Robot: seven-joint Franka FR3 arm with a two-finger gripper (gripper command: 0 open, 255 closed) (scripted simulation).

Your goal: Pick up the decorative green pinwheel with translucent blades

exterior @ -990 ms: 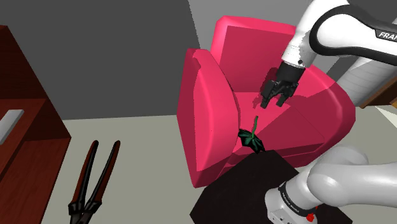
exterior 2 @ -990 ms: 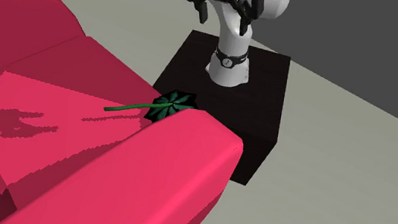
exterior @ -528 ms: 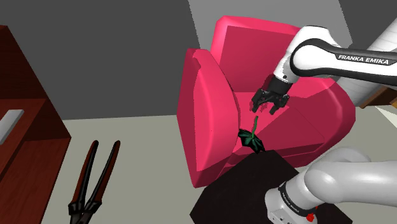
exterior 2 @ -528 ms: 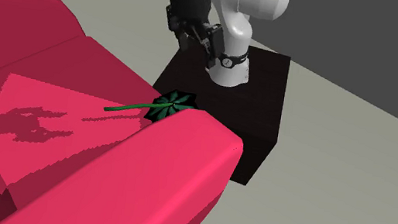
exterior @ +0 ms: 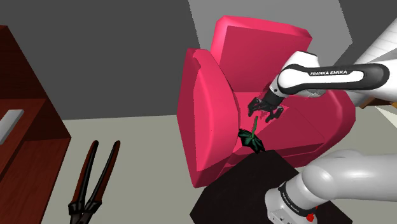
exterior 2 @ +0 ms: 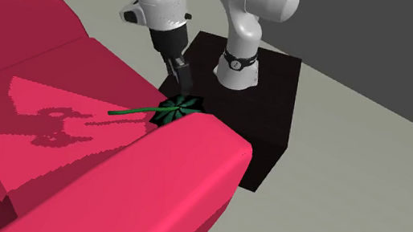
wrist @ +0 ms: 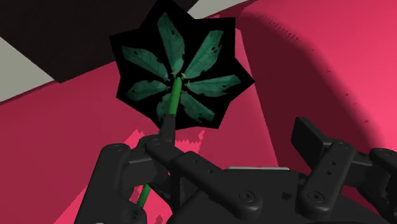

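The green pinwheel (exterior: 252, 137) lies flat on the seat of a red armchair (exterior: 207, 127); its head, a dark star shape with green blades, sits at the seat's front edge nearest the black stand (exterior: 245, 191), and its thin green stem runs back across the cushion toward the backrest; in the second exterior view the pinwheel (exterior 2: 167, 109) shows its head tucked by the inner side of the near armrest of the armchair (exterior 2: 172, 184), just beside the stand (exterior 2: 278, 79); the black gripper (exterior: 264, 112) hangs low over the stem end in the shoulder view, with the white arm reaching in from that view's right; in the second exterior view the gripper (exterior 2: 181, 76) points down close above the head; from the wrist view the gripper (wrist: 236, 132) has its fingers standing apart, clamped on nothing; the pinwheel (wrist: 181, 70) lies beyond them on the armchair (wrist: 318, 76), and the stem passes right by one finger, while the other finger is well off to the side; I cannot tell whether that finger touches the stem; the gripper's shadow falls on the seat cushion; on the pale floor (exterior: 140, 159) at the shoulder view's left lie dark tongs (exterior: 95, 178) near a brown wooden cabinet (exterior: 25, 133)
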